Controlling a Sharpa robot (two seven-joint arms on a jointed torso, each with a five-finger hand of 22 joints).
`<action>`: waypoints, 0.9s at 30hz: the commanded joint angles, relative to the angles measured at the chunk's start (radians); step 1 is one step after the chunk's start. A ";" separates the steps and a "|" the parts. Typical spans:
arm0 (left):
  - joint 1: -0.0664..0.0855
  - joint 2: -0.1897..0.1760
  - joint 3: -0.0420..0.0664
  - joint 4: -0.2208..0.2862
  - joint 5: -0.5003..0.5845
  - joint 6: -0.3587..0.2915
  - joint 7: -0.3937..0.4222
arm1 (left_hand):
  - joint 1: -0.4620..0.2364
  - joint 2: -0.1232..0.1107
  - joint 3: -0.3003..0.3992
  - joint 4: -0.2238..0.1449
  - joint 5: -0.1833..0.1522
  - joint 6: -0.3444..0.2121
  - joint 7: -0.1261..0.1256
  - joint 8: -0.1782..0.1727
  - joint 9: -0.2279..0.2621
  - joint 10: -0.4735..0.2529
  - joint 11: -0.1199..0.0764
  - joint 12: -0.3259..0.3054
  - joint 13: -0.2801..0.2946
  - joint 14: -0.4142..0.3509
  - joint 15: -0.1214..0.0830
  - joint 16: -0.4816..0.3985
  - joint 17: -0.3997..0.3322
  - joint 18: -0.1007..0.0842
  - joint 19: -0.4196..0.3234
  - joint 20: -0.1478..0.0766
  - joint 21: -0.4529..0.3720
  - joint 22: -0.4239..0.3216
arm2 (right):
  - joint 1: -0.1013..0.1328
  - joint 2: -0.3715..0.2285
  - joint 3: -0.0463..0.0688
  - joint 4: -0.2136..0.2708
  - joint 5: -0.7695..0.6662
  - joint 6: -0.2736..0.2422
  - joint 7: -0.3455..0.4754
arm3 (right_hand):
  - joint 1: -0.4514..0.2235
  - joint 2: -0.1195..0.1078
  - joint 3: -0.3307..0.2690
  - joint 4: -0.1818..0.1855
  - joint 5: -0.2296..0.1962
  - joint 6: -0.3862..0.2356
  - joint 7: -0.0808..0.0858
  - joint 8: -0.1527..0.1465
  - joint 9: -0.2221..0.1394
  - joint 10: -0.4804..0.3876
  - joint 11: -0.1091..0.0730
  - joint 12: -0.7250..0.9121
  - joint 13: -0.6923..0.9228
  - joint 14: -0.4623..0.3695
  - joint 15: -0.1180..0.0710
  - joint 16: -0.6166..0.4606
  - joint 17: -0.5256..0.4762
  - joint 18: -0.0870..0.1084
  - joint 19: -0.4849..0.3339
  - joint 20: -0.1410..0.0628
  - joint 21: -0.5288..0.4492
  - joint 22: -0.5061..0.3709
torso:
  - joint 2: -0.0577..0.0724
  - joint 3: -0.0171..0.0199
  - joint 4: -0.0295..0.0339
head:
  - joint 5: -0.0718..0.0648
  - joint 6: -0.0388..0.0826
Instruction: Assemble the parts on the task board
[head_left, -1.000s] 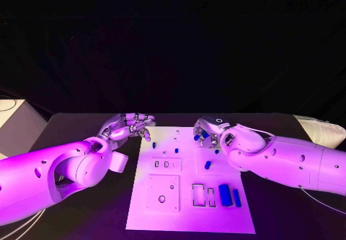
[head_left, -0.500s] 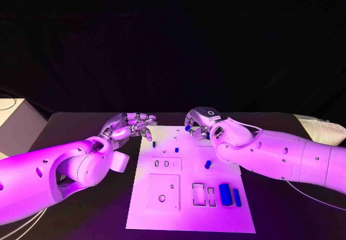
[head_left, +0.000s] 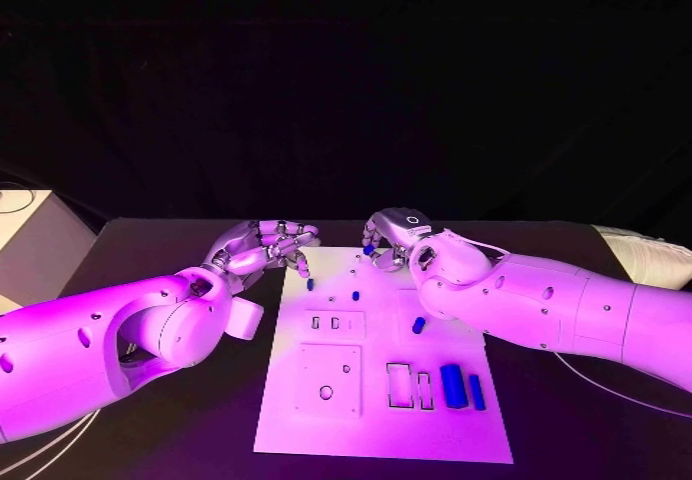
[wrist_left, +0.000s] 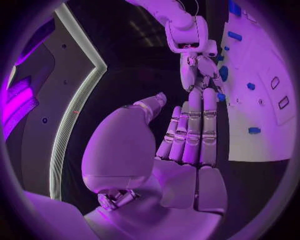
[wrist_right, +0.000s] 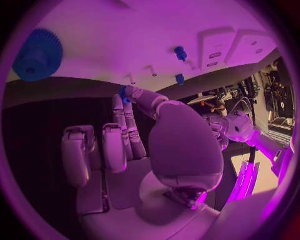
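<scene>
Here, largest first:
Table (head_left: 159, 400): black, with the board lying flat in the middle and both arms reaching in from the sides.
Board (head_left: 378, 435): a white plate running away from the robot; it carries rectangular recesses in its near half and small blue parts scattered over it.
Right arm (head_left: 577, 310): crosses the board's right edge, its hand at the far end of the board.
Left arm (head_left: 101, 340): lies along the table left of the board.
Right hand (head_left: 387, 243): hovers over the board's far edge; in the right wrist view the thumb and a finger meet on a small blue piece (wrist_right: 125, 95), so it seems to pinch that part, though the piece is tiny and half hidden.
Left hand (head_left: 271, 247): hangs just beside the board's far left corner, fingers loosely curled and spread, nothing in them; in the left wrist view the fingers (wrist_left: 194, 125) stretch out side by side, apart from the thumb.
Long bars (head_left: 453, 387): two blue bars lie side by side in the board's near right part, next to two slim recesses.
Gear (wrist_right: 37, 55): a blue toothed wheel on the board, seen in the right wrist view.
Capsule (head_left: 418, 325): a short blue part, tilted, near the board's right edge beside the right arm.
Pegs (head_left: 355, 297): small blue pegs stand in the board's far half, one more (head_left: 310, 284) near the left hand.
</scene>
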 joint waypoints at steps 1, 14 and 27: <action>0.003 0.001 0.001 0.006 0.003 0.023 0.006 | -0.009 0.000 0.004 0.000 0.000 -0.002 0.013 -0.005 0.001 0.000 0.009 -0.004 0.001 -0.007 -0.003 0.003 0.002 0.012 -0.007 0.001 0.006 0.001 | -0.002 0.010 0.000 -0.011 0.005 -0.003 0.017 | 0.026 0.034 0.005 -0.001 0.005 -0.001 0.001 0.003 0.041 0.032 -0.028 0.001 0.046 0.045 -0.005 -0.003 -0.002 0.007 0.061 -0.007 -0.002 0.174 | 0.005 -0.0020 0.0039 | 0.001 0.001; 0.006 0.003 0.001 0.006 0.003 0.021 0.006 | -0.011 0.000 0.004 0.001 0.000 -0.002 0.013 -0.005 0.001 0.000 0.009 -0.004 0.001 -0.008 -0.003 0.004 0.002 0.012 -0.008 0.002 0.007 0.002 | -0.004 0.025 0.000 -0.021 0.005 0.003 0.020 | 0.026 0.035 0.006 -0.001 0.005 -0.002 0.001 0.004 0.042 0.031 -0.028 0.001 0.046 0.045 -0.005 -0.003 -0.003 0.007 0.060 -0.007 -0.003 0.172 | 0.010 -0.0051 0.0080 | 0.008 -0.003; 0.006 0.006 0.001 0.000 0.003 0.021 0.006 | -0.011 0.000 0.004 0.000 0.000 -0.002 0.013 -0.006 0.001 -0.001 0.009 -0.004 0.001 -0.009 -0.002 0.004 0.002 0.012 -0.010 0.002 0.008 0.003 | -0.005 0.036 -0.005 -0.030 0.012 0.025 0.023 | 0.024 0.035 0.006 -0.002 0.006 -0.004 0.001 0.004 0.045 0.030 -0.027 0.000 0.048 0.044 -0.004 -0.005 -0.006 0.008 0.058 -0.007 -0.005 0.169 | 0.010 -0.0037 0.0066 | 0.006 -0.009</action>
